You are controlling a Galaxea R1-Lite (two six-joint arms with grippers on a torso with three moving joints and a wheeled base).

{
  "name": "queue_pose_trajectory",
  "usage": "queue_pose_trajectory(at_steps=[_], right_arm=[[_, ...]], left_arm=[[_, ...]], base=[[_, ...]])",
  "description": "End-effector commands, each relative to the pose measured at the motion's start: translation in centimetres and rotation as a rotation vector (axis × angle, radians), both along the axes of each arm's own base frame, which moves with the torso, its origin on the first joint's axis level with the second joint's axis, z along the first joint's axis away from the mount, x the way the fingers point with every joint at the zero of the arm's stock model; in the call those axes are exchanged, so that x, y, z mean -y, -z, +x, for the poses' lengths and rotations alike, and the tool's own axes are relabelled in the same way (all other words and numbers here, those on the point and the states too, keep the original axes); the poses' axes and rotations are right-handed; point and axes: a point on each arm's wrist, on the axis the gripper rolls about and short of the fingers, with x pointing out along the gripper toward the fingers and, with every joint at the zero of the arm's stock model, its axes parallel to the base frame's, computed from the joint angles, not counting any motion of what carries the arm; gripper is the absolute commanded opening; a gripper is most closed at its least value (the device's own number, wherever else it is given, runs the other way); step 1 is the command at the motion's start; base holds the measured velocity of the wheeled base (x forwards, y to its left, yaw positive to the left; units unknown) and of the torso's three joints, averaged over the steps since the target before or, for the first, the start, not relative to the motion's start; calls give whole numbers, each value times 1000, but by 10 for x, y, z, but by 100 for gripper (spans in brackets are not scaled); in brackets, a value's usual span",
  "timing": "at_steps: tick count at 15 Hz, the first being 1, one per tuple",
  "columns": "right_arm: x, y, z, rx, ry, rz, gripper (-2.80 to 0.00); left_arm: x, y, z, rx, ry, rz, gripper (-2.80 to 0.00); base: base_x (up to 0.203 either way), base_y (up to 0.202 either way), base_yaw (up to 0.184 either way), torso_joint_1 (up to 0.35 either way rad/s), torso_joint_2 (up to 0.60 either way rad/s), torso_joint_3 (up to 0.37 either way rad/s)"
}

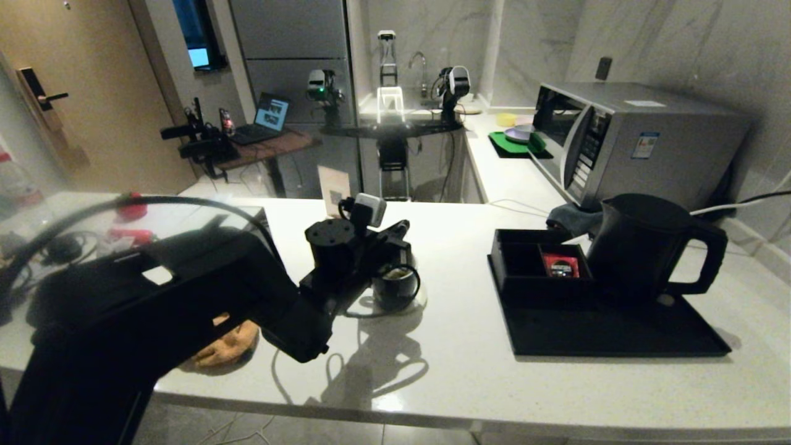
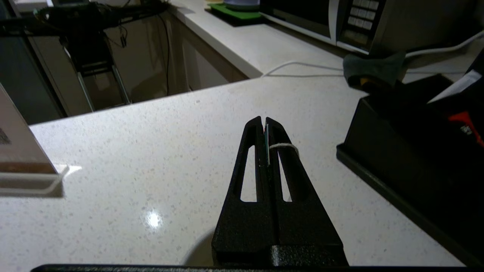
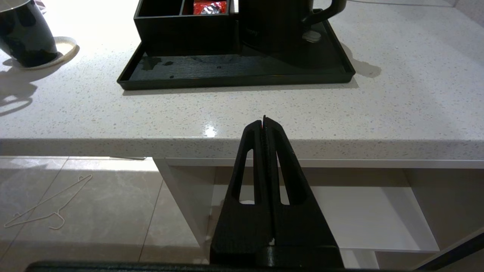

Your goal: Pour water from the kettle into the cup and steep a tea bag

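the left gripper [image 2: 264,124], a pair of slim black textured fingers, is pressed shut on a thin white string [image 2: 284,146] that loops over one finger, with a sliver of pale tag just showing in the seam between them. in the head view the same gripper hangs right over the small black mug with a cream inside [image 1: 395,285], which sits on a pale round coaster [image 1: 415,305] on the white speckled stone counter [image 1: 445,364]. the tea bag itself is not clearly seen; something pale shows at the mug's mouth, so it is probably hanging inside, but i cannot tell for sure, nor whether water is in the mug.

the tall matte black kettle with the wide loop handle [image 1: 649,247] stands back on the flat black tray [image 1: 618,334], well apart from the mug, which suggests the pouring is done and the steeping step is in hand. what seems left is to dip or let go of the string.

the right gripper [image 3: 264,122] is parked higher than the counter's front edge, fingers closed on nothing.

around: a black compartment box [image 1: 525,262] with a red packet [image 1: 561,264] on the tray beside the kettle, a silver microwave [image 1: 636,142] behind, a dark cloth [image 1: 571,217] near it, and a small card stand [image 2: 22,158] on the counter. nothing stands between gripper and mug.
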Motion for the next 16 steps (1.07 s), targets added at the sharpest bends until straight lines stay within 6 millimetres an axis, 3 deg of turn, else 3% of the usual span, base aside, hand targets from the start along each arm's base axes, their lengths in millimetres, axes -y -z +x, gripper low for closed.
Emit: queue_pose_trajectory(at_steps=[1, 8, 16], right_arm=[[0, 0, 0, -2, 0, 0, -280], [0, 0, 0, -2, 0, 0, -280], [0, 0, 0, -1, 0, 0, -280]], left_arm=[[-2, -19, -3, 41, -1, -24, -280], [-9, -60, -12, 123, -4, -72, -280], [-13, -76, -16, 156, -9, -91, -280]], base=[[0, 0, 0, 0, 0, 0], [0, 0, 0, 0, 0, 0], [0, 0, 0, 0, 0, 0]])
